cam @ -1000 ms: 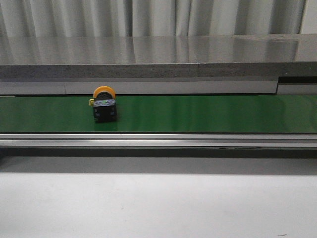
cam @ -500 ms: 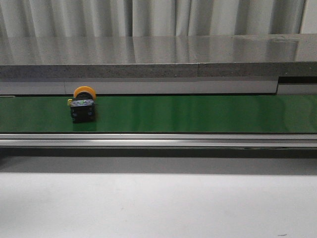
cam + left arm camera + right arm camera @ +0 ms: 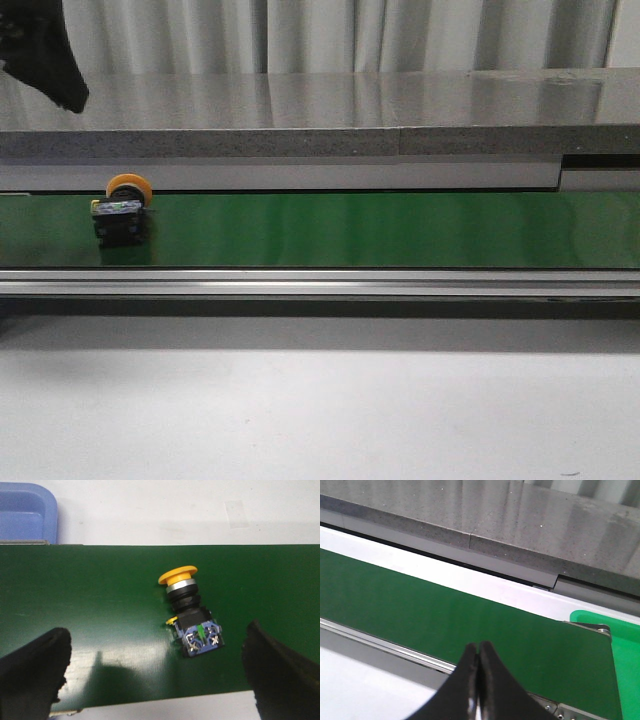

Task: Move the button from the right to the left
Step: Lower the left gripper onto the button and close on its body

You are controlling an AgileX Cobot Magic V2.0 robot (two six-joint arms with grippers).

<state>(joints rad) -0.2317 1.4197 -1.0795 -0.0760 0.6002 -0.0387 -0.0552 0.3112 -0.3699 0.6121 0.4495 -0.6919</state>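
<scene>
The button (image 3: pixel 122 209) is sitting on the green belt (image 3: pixel 400 228) way over at the left end in the front view. From the left wrist camera it's lying tipped on its side, yellow mushroom cap (image 3: pixel 177 574) pointing toward the far edge of the belt and the black body with the blue terminal block (image 3: pixel 202 638) facing the camera.

Handling-wise I'd guess it's a light, rigid plastic thing, not fragile, but the cap is round and smooth, so it'd probably roll or slip out if pinched there. The flat sides of the boxy black body look like the spot to grab.

The left tool (image 3: pixel 155 675) has its fingers spread wide apart, hovering over the belt with the button between them and nothing touching it. The right tool (image 3: pixel 479 680) has its fingers pressed together with nothing in them, over the belt's other end next to a green bin (image 3: pixel 615 640). There's a blue tray (image 3: pixel 25 512) just past the belt on the left side.

No readable brand or writing anywhere; the terminal block only shows screw heads and a little green mark, too small to make out.
</scene>
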